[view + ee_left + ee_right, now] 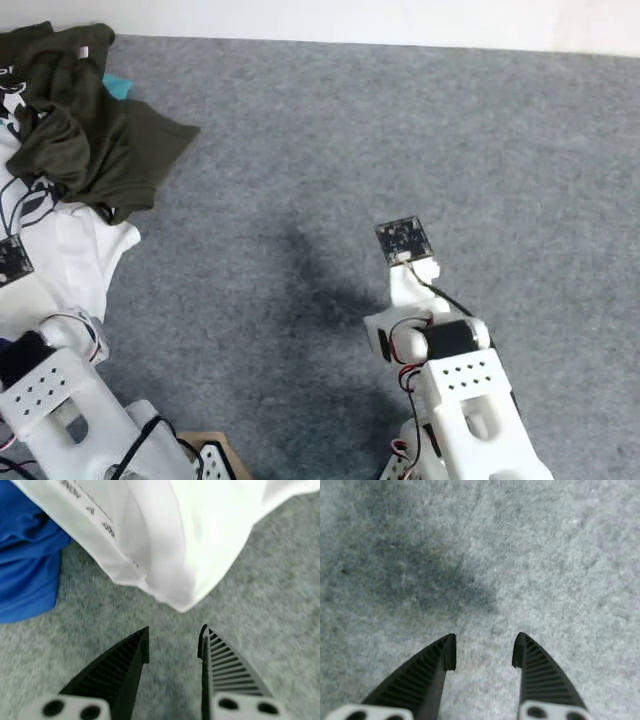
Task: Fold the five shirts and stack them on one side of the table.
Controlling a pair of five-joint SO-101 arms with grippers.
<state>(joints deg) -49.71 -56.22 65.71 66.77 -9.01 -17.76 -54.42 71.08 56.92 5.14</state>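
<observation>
Nearest the lens, the left gripper [174, 635] is seen with its jaws apart and nothing held between them. It is poised just short of the white shirt [200, 530], whose loose, rounded edge lies directly ahead of the tips. A blue shirt [25, 570] is tucked against and partly under the white shirt on one side.

From the high view, the white shirt [70, 250] is found spread and rumpled at the table's edge. A dark shirt [100, 150] is crumpled on top of its far part, and a scrap of teal cloth [118, 87] shows beyond that. All of these are bunched together in one heap around the white shirt. Five separate shirts cannot be counted with certainty.

The right gripper [485, 645] is likewise held apart and empty. It hangs over the bare grey table [400, 130], well away from the white shirt.

As for progress, the task is judged to be at its very start. No shirt is seen folded, no neat stack is found anywhere, and no shirt is laid out flat. Every shirt is left to be drawn from the heap, spread, folded and stacked. The white shirt is judged to be the one about to be taken up first, as the left gripper is lined up on its edge.
</observation>
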